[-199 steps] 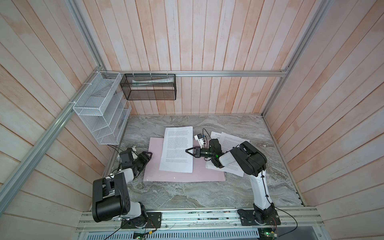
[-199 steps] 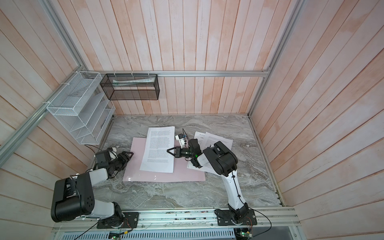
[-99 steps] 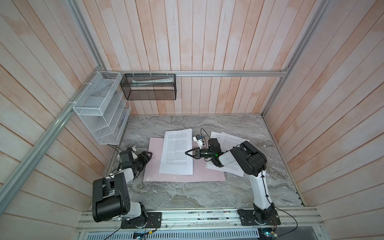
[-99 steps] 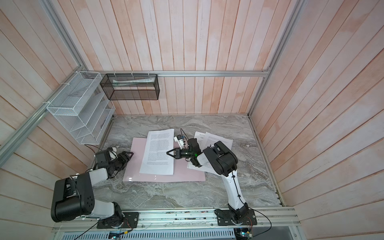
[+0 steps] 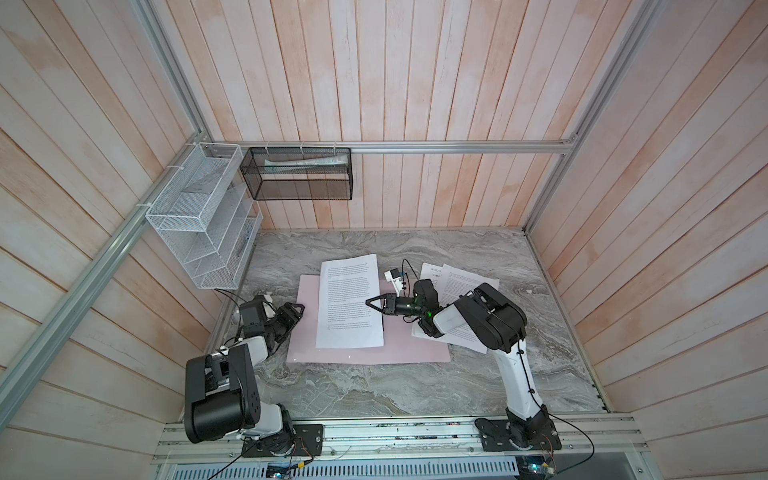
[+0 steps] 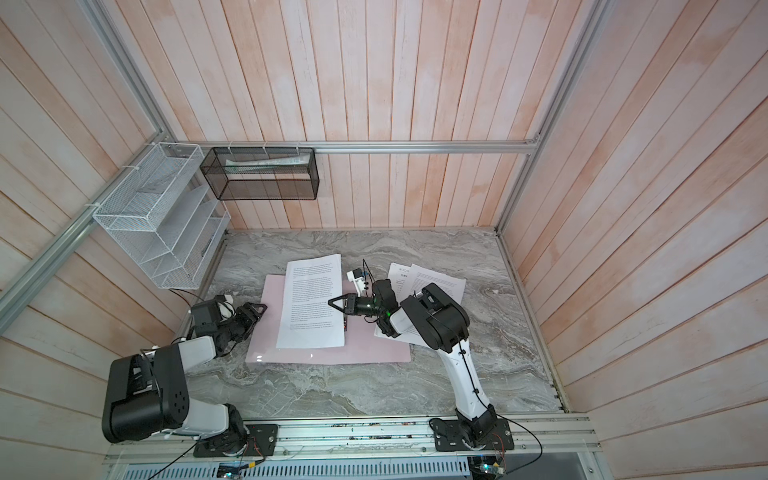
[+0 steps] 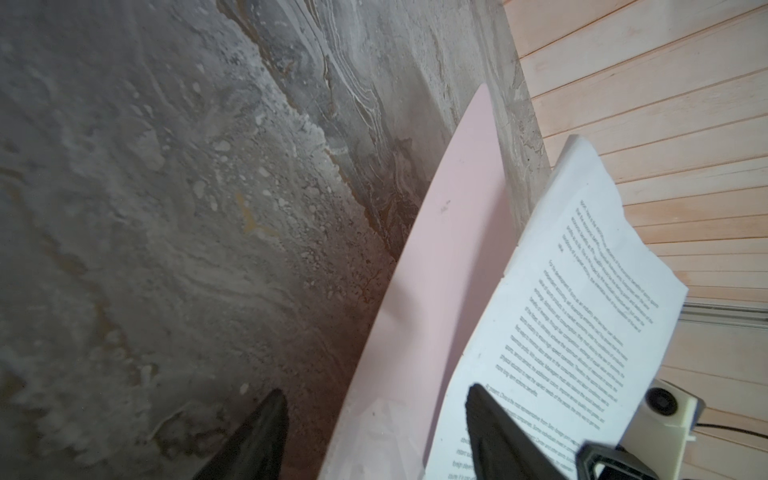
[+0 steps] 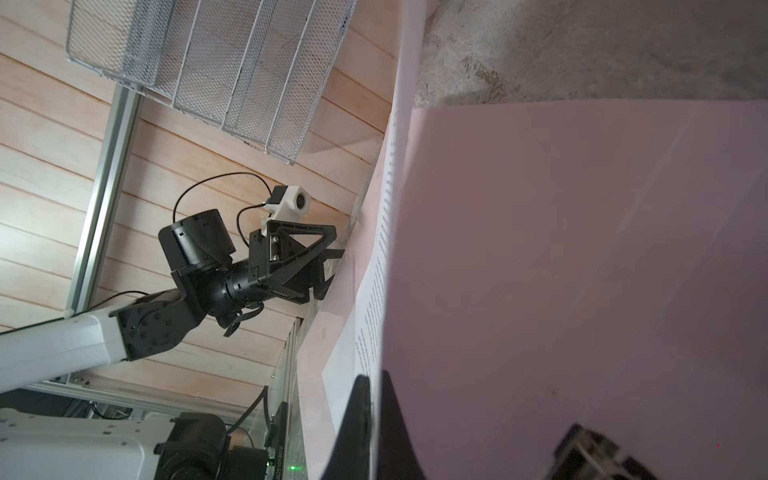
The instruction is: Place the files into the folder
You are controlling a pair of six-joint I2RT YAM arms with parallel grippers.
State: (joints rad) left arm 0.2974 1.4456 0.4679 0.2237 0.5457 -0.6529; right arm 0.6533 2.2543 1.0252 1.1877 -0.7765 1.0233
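On the desk (image 5: 374, 390) the folder (image 5: 407, 349) lies open. The printed sheet (image 5: 349, 307) on it has slid slightly leftward, far end overhanging. The remaining files (image 5: 461, 282) wait outside. The right tool (image 5: 370, 302) stays clenched on the sheet's edge; the left tool (image 5: 297, 311) hangs released beside the folder.

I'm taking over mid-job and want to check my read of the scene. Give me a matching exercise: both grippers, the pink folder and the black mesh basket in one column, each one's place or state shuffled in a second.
Column one
1. left gripper
2. right gripper
3. pink folder
4. black mesh basket

Column two
A. hangs from the rail on the back wall, rolled paper inside
B. shut on the edge of the printed sheet
C. lies on the marble table, the printed sheet on it
D. open, at the folder's left edge

Pairs: 1-D, 2-B, 3-C, 4-A
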